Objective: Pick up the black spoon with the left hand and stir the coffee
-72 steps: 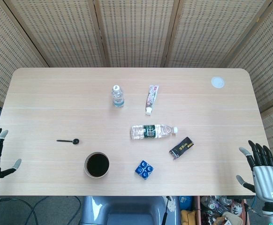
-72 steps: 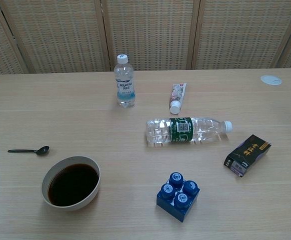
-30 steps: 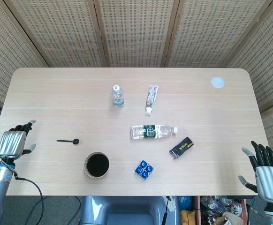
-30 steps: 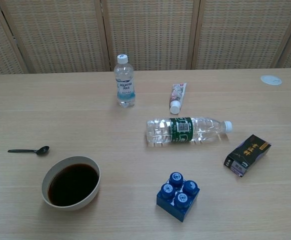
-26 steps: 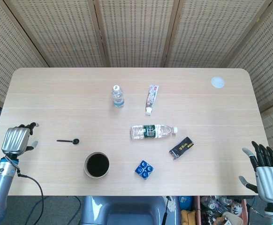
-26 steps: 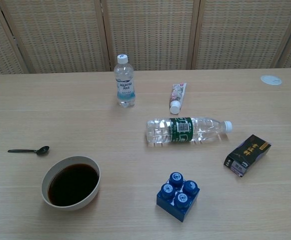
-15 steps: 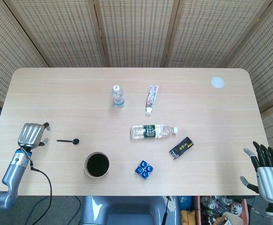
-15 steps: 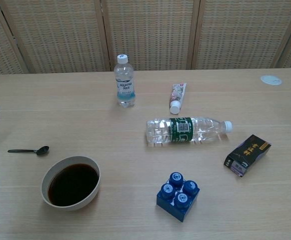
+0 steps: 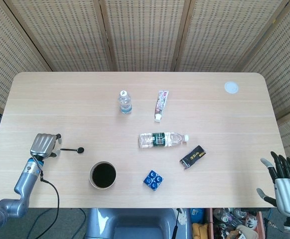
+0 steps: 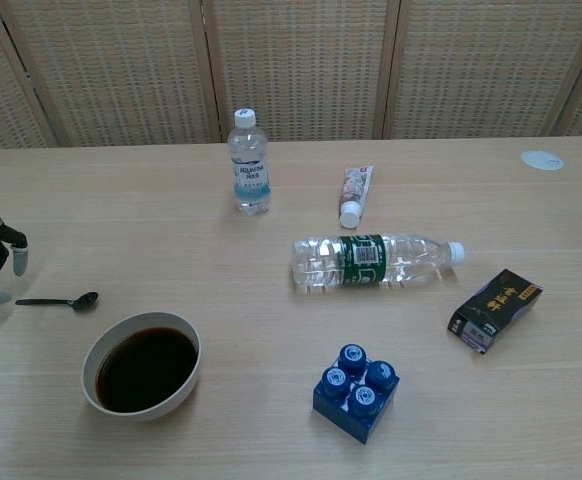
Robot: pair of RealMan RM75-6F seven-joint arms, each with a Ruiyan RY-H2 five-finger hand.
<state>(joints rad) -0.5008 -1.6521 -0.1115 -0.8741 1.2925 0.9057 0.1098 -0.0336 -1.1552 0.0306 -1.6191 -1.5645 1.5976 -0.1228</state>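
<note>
— Behind the light wooden table (image 9: 85, 99), what is there?
— Woven cane screens (image 9: 140, 35). On the left, the silver left hand (image 9: 43, 144) hangs over the small black plastic spoon's (image 9: 72, 149) handle end, fingers bent down, gripping nothing.
— Which way does it lie?
— Flat, left to right, scoop pointing right, just above the round cup of dark coffee (image 9: 103, 175). The right hand (image 9: 284, 186) is spread wide, off the table.

Light wooden table (image 9: 234, 129), upright small clear water bottle (image 10: 250, 163) left of lying toothpaste tube (image 10: 355, 195), lying large clear bottle (image 10: 376, 260) before them, thin black plastic spoon (image 10: 60, 300) behind round coffee bowl (image 10: 142, 365), blue studded block (image 10: 356, 391) and dark rectangular packet (image 10: 495, 309) to the right
</note>
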